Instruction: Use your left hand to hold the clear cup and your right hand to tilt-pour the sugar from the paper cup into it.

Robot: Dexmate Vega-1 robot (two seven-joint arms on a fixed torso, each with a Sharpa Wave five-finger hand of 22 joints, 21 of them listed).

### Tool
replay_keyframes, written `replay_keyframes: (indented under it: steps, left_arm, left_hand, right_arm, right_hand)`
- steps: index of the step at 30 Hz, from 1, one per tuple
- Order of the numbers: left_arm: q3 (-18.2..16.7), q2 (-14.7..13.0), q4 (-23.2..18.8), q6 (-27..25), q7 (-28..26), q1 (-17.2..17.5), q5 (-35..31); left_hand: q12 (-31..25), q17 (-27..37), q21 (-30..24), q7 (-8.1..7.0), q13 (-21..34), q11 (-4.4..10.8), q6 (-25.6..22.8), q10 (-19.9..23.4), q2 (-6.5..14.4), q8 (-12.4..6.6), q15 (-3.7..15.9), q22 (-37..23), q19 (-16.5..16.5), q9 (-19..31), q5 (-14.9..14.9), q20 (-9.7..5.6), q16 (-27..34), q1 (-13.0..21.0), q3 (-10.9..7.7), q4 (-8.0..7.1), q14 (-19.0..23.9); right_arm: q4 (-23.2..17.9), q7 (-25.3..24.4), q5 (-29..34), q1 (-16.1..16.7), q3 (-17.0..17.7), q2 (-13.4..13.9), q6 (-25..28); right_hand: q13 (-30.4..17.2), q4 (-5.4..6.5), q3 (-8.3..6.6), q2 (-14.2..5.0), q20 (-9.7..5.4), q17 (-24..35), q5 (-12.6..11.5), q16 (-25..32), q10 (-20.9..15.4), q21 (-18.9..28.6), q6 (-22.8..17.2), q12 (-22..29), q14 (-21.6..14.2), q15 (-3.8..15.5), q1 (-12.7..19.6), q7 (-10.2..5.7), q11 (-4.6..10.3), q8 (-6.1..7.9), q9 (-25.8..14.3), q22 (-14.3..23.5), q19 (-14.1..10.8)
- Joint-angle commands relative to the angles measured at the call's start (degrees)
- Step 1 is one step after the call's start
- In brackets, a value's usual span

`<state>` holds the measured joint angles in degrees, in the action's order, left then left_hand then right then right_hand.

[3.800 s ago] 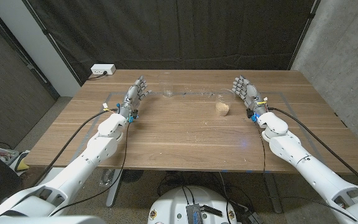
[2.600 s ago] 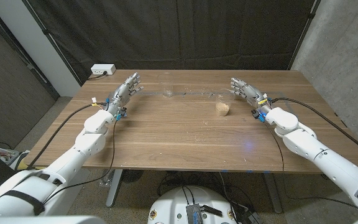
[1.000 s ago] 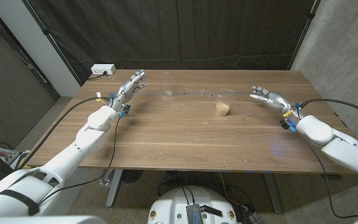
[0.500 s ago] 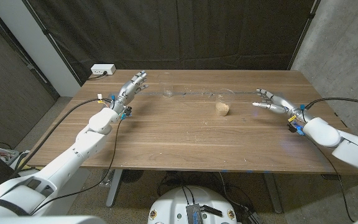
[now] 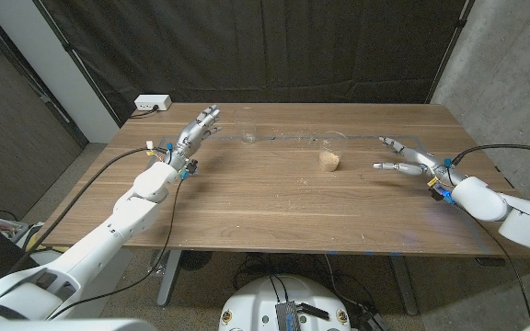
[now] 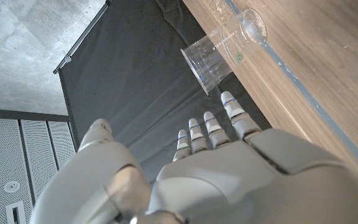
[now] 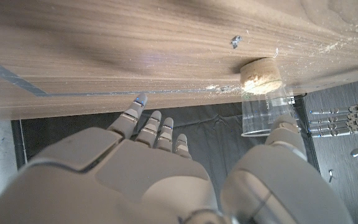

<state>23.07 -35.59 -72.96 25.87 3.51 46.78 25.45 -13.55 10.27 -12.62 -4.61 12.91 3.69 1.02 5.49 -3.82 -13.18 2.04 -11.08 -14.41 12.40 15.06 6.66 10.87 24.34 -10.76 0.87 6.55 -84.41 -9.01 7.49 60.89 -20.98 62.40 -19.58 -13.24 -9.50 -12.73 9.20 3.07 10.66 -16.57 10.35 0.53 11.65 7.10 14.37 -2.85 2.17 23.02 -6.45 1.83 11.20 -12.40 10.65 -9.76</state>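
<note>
The clear cup point(image 5: 249, 132) stands upright near the table's far edge, left of centre; in the left wrist view it point(image 6: 219, 51) shows a green logo. My left hand point(image 5: 196, 130) is open a short way to its left, fingers point(image 6: 211, 129) stretched toward it without touching. The small paper cup point(image 5: 328, 162) of brown sugar sits at mid-table and appears point(image 7: 259, 74) in the right wrist view with clear sides. My right hand point(image 5: 403, 156) is open well to the right of the paper cup, fingers spread and pointing at it.
White grains are scattered along the far part of the table point(image 5: 288, 138). The clear upper part of the paper cup is empty. A white power strip point(image 5: 152, 103) lies at the far left corner. A blue tape line point(image 7: 8, 79) runs across the wood.
My right arm has swung out to the right and its hand has turned to point at the paper cup. My left hand has edged toward the clear cup. The cups have not moved.
</note>
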Motion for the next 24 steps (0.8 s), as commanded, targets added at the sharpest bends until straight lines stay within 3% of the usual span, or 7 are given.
replay_keyframes:
  steps: [1, 16, 24]
  left_arm:
    - [0.33, 0.23, 0.12, 0.32, 0.53, -0.46, -0.48]
    - [0.32, 0.08, 0.26, -0.13, 0.75, -0.9, -0.52]
    - [0.46, 0.22, 1.37, 0.3, 1.64, -1.41, -0.27]
  left_hand:
    - [-0.28, 0.28, -0.16, -0.22, 0.11, -0.01, -0.17, 0.36, -0.16, -0.29, 2.43, -0.21, -0.03, 0.3, 0.31, -0.44, 0.28, 0.06, 0.03, 0.01, 0.26]
    - [-0.26, 0.29, -0.19, -0.02, 0.22, 0.05, -0.3, 0.33, -0.15, -0.34, 2.38, -0.25, -0.03, 0.38, 0.52, -0.58, 0.28, 0.07, 0.16, -0.02, 0.31]
    - [-0.24, 0.29, -0.21, -0.02, 0.3, -0.05, -0.28, 0.3, -0.15, -0.32, 2.42, -0.27, -0.03, 0.42, 0.65, -0.64, 0.28, 0.08, 0.26, -0.05, 0.31]
  right_arm:
    - [-2.41, 1.04, 4.45, -1.47, -2.21, 0.51, 5.94]
    - [-0.48, 5.84, 1.46, -6.35, -5.18, -2.79, 5.29]
    - [-0.95, 11.56, -0.32, -9.46, -7.15, -3.94, 6.79]
  right_hand:
    - [-0.35, -0.31, -0.2, -0.25, 0.23, 0.08, -0.95, -0.26, 2.08, -0.29, 2.13, -0.76, 1.64, 1.92, 2.22, 0.55, -0.32, -0.13, -0.13, 0.26, 0.83]
    - [-0.53, 0.15, 0.27, -0.08, 0.53, 0.17, -1.4, 0.14, 2.92, -0.28, 2.19, -0.88, 2.18, 1.83, 3.12, 1.8, -1.13, 0.45, -0.19, 0.36, 1.45]
    - [-0.62, 0.51, 0.63, -0.05, 0.89, 0.26, -1.5, 0.39, 2.72, -0.26, 1.97, -0.69, 1.95, 1.8, 2.9, 2.0, -1.38, 0.66, -0.21, 0.39, 1.65]
